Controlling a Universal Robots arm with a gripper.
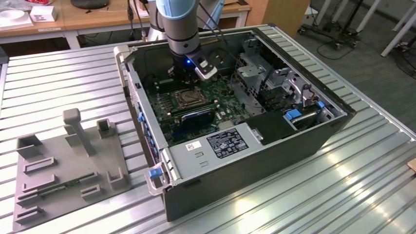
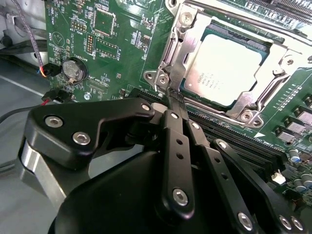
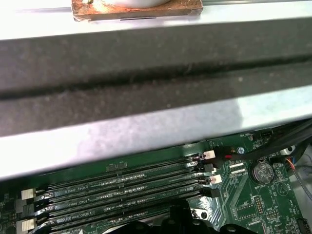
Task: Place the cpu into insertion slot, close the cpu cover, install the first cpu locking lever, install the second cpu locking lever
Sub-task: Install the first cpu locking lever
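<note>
My black two-fingered pincer point(image 2: 171, 97) is pressed together, its tips pinching a thin silvery wire locking lever point(image 2: 179, 48) at the socket's corner. Just beyond them, the pale grey-silver square cpu point(image 2: 226, 68) lies seated in the socket on the green motherboard point(image 2: 107, 44), framed by the closed silvery metal cpu cover point(image 2: 273, 44).

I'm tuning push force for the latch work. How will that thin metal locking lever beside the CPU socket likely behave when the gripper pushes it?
The locking lever is a thin metal rod, so probably springy. Its smooth surface may let the gripper slip. The cpu cover looks closed over the cpu, so expect resistance.
</note>
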